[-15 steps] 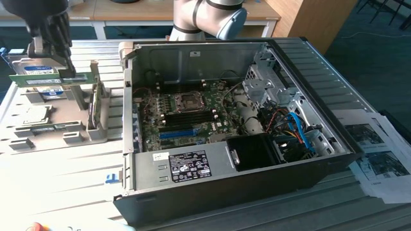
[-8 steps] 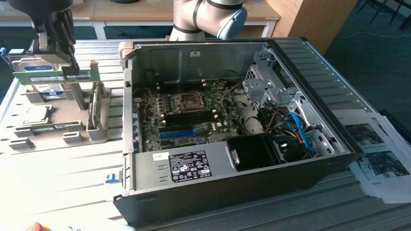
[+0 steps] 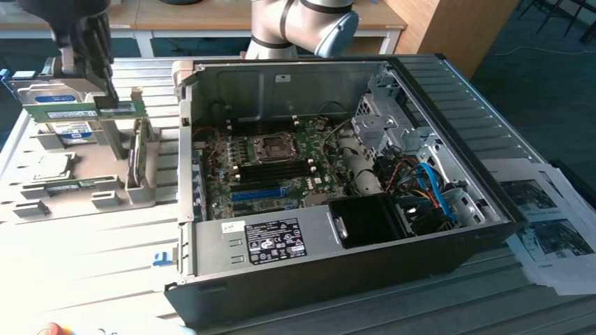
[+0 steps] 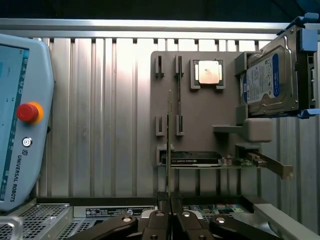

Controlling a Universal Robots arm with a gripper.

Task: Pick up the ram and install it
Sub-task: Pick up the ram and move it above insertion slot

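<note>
Nearest the wrist camera, the gripper is being shown with its fingers clamped together on the ram. The ram is being held edge-on and is projecting straight out beyond the fingertips.

The open computer case is lying well apart from the gripper, off to its side, with the motherboard exposed inside. The grey fixture plate is lying directly beyond the fingertips. The teach pendant is resting to one side of the gripper, and the hard drive is being carried at the plate's far edge on the other side. The processor chip is sitting on the plate between the ram and the hard drive.

Progress is being judged as follows: the pick-up appears done, since the ram is being gripped above the plate and apart from its holders. Installation is left, as nothing is being carried toward the motherboard yet.

The ram's chips are being hidden by its edge-on pose. The case is being cut off in the wrist view. The target memory slot cannot be picked out with certainty.
</note>
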